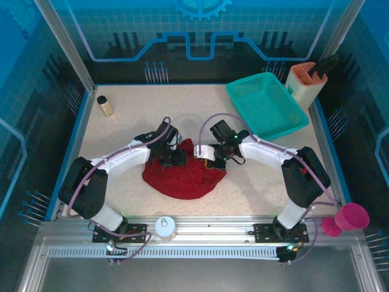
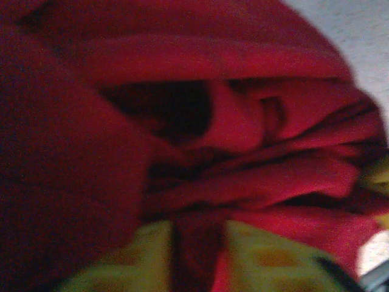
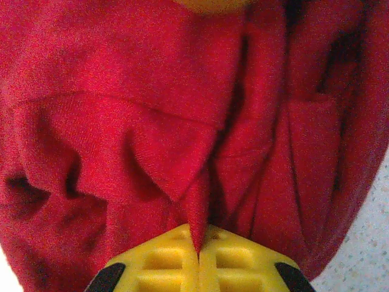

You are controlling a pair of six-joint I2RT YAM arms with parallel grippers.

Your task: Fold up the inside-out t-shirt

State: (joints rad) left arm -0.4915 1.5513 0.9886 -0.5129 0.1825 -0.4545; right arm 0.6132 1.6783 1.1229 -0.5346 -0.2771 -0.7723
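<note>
Tabletop [image 1: 121, 140], speckled beige with a blue edge, is the widest thing we have to work on. Bare room lies to the left of and behind the heap, and a teal plastic mesh basket [image 1: 236, 102] sits well apart at the far right corner. The dark red soft cloth t-shirt [image 1: 182, 176] lies crumpled in a rounded pile near the front edge, between the two arms, with no sleeve or hem that we can pick out from above.

Both arms reach in over its far side. The left gripper [image 2: 197, 243] is closing on a thick twisted bunch of cloth. The right gripper [image 3: 199, 255] has its yellow pads pressed together on a thin pointed fold.

We judge this an early step: the garment has to be opened flat before any fold counts. To do it well we should lift only enough to free the layers, then draw the two holds apart sideways so the cloth spreads instead of roping. The left hold looks to gather several layers, so we may need to regrip there on a single edge.
</note>
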